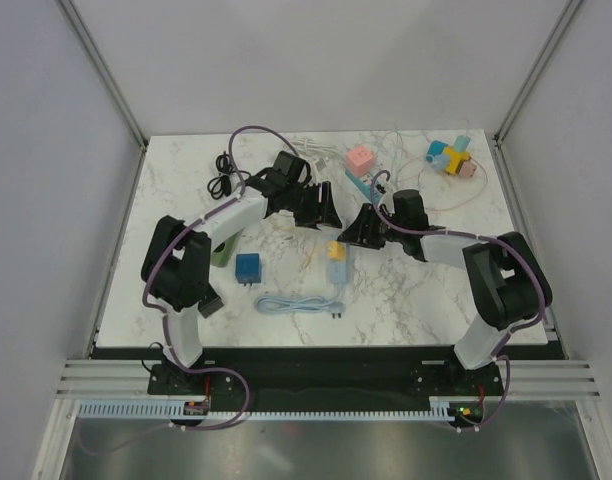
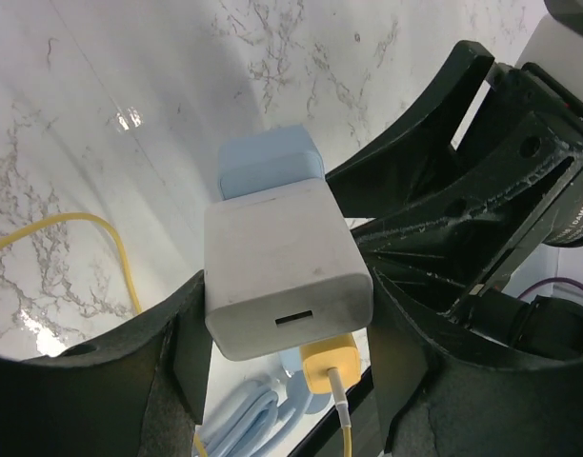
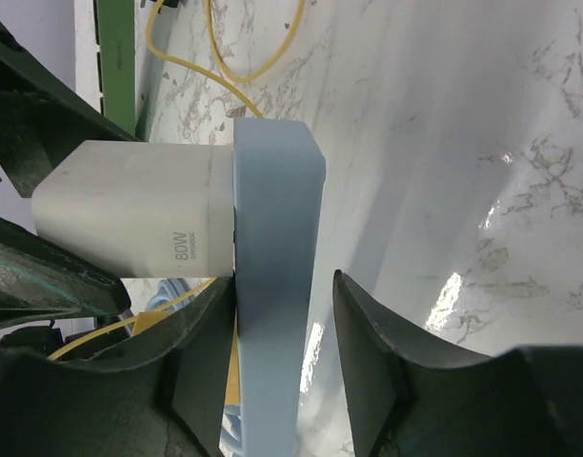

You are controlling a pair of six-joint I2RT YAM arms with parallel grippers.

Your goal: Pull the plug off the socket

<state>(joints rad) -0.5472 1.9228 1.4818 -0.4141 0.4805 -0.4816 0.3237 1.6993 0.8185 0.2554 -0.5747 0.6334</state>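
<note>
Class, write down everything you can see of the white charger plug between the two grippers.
The white charger plug is a rounded, matte, plastic-looking block with one slot port on its end face and grey "80W" print on a side. It is seated in the light-blue socket, with no gap visible between them. The left gripper appears clamped on its two sides.

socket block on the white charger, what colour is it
Pale blue. The socket block shows best in the right wrist view, beside the white charger.
</note>
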